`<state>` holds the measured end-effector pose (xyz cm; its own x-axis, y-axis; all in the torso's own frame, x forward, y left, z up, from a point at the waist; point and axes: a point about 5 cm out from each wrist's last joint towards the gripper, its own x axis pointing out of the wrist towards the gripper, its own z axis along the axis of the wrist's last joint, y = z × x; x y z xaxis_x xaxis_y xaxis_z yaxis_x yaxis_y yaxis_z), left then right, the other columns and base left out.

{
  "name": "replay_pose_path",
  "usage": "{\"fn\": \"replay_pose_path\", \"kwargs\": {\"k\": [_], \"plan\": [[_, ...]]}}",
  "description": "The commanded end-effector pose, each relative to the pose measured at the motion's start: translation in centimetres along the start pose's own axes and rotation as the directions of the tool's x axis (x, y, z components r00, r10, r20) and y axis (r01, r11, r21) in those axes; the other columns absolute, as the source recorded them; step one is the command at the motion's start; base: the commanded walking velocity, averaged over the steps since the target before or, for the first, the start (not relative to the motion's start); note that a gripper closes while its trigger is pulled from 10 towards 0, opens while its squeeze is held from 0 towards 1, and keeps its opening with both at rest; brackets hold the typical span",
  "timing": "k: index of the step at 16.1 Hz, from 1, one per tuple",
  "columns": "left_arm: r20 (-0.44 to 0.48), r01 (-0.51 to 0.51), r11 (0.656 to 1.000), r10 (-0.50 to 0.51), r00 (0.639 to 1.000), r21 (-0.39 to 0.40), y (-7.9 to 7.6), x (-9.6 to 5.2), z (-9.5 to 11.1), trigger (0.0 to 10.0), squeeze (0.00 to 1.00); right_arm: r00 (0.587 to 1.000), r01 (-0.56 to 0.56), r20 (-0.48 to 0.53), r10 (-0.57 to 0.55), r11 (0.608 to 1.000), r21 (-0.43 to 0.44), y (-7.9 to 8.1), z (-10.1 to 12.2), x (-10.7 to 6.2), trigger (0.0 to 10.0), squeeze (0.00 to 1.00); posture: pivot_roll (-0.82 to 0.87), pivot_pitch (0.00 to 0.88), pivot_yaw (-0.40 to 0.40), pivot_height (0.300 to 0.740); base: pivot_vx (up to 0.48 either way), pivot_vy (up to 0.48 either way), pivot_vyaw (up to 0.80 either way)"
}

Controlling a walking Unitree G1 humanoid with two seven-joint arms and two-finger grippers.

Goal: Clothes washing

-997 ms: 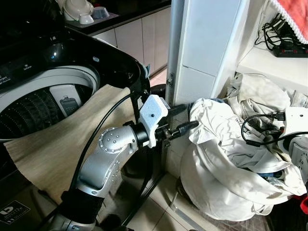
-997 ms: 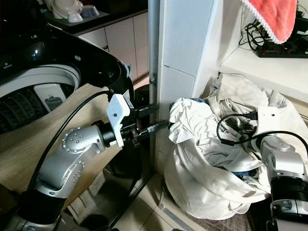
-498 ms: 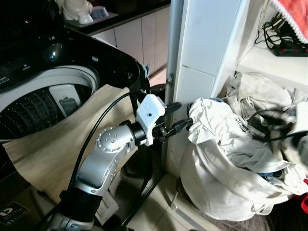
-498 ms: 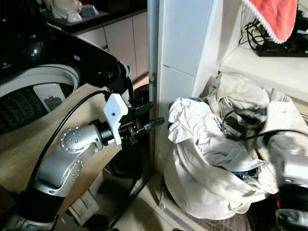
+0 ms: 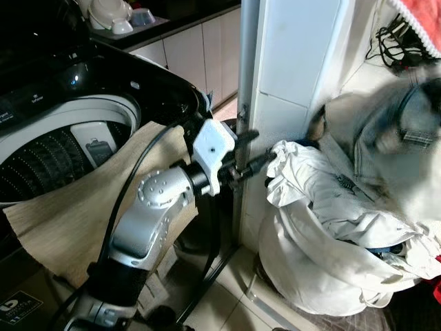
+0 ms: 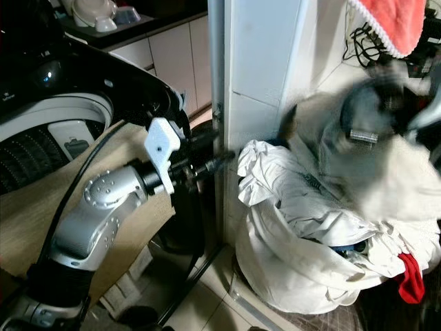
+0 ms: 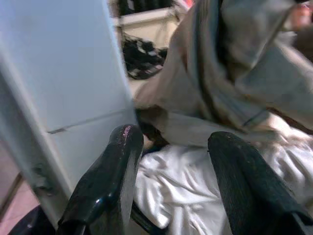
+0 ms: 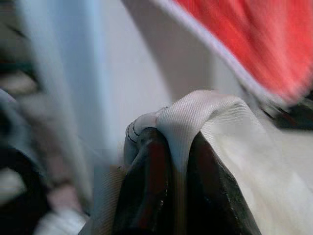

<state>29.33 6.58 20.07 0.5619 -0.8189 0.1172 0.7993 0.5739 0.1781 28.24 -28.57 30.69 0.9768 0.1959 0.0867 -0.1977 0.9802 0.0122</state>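
Note:
White and beige laundry is heaped in a white bag (image 5: 324, 269) on the floor beside a white pillar. My right gripper (image 8: 172, 169) is shut on a fold of a beige garment (image 6: 358, 148), which hangs lifted and blurred above the heap at upper right. Ahead of the left gripper (image 7: 171, 161), in its wrist view, lie that garment and the white cloth. This left gripper (image 5: 256, 150) is open and holds nothing, level with the pillar's edge and just left of the heap. The washing machine's open drum (image 5: 58, 148) is at left.
A tan cloth (image 5: 76, 214) drapes over the washer's front edge under my left arm. The white pillar (image 5: 289, 69) stands between washer and laundry. A red towel (image 6: 393, 24) hangs at top right above a shelf with cables. A small red item (image 6: 411, 279) lies by the bag.
My right arm has swung up fast, pulling the beige garment out of the heap; it is blurred now. The left gripper has drawn back slightly from the white cloth.

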Motion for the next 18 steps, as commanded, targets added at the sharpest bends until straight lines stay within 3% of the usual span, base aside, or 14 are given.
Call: {"fn": "replay_pose_path", "kwargs": {"k": [1,3,4,5,7,8,11,14,16,18], "plan": [[0.076,-0.051,0.999,0.052,0.996,-0.010,1.2,0.4,1.9,10.0,0.00,0.966,-0.155,0.214,0.146,0.988,0.025,2.4,4.7,-0.6,0.0,0.00,-0.18,0.000,0.050,0.740,0.000,0.000,0.00],[0.182,-0.055,0.996,0.066,0.981,-0.069,1.8,0.9,4.3,10.0,0.00,0.921,-0.287,0.299,0.251,0.954,0.083,4.6,6.3,-0.2,0.0,0.00,-0.18,0.000,0.047,0.740,0.000,0.000,0.00],[0.262,-0.037,0.984,0.083,0.961,-0.174,2.1,0.9,5.4,10.0,0.00,0.889,-0.361,0.342,0.304,0.925,0.116,5.5,6.7,-0.1,0.0,0.00,-0.18,0.000,0.044,0.740,0.000,0.000,0.00],[0.318,-0.013,0.963,0.101,0.943,-0.269,2.3,0.8,5.9,10.0,1.00,0.879,-0.396,0.342,0.332,0.908,0.137,6.2,6.2,0.3,0.0,0.00,-0.18,0.000,0.041,0.740,0.000,0.000,0.00],[0.324,0.029,0.957,0.069,0.944,-0.287,2.0,0.8,6.0,10.0,1.00,0.889,-0.408,0.299,0.346,0.896,0.177,6.8,4.7,0.9,0.0,0.00,-0.17,0.000,0.040,0.740,0.000,0.000,0.00],[0.310,0.086,0.949,0.013,0.951,-0.304,1.1,1.0,5.8,10.0,1.00,0.907,-0.397,0.248,0.339,0.885,0.244,7.5,3.0,1.5,0.0,0.00,-0.17,0.000,0.038,0.740,0.000,0.000,0.00],[0.309,0.162,0.909,-0.038,0.950,-0.384,-0.5,1.4,5.4,10.0,1.00,0.918,-0.387,0.211,0.337,0.879,0.280,8.1,2.0,1.6,0.0,0.00,-0.17,0.000,0.036,0.740,0.000,0.000,0.00],[0.243,0.256,0.890,-0.172,0.955,-0.378,-2.5,2.0,4.7,10.0,1.00,0.920,-0.385,0.186,0.344,0.879,0.280,8.5,1.4,1.5,0.0,0.00,-0.17,0.000,0.036,0.740,0.000,0.000,0.00],[0.208,0.245,0.899,-0.178,0.962,-0.364,-2.7,2.4,4.4,10.0,1.00,0.921,-0.384,0.173,0.348,0.881,0.277,8.9,1.1,1.5,0.0,0.00,-0.17,0.000,0.045,0.740,0.000,0.000,0.00],[0.115,0.155,0.949,-0.128,0.985,-0.273,-2.3,2.8,3.6,10.0,1.00,0.922,-0.385,0.168,0.350,0.881,0.276,9.1,1.0,1.4,0.0,0.00,-0.17,0.000,0.048,0.740,0.000,0.000,0.00]]}}
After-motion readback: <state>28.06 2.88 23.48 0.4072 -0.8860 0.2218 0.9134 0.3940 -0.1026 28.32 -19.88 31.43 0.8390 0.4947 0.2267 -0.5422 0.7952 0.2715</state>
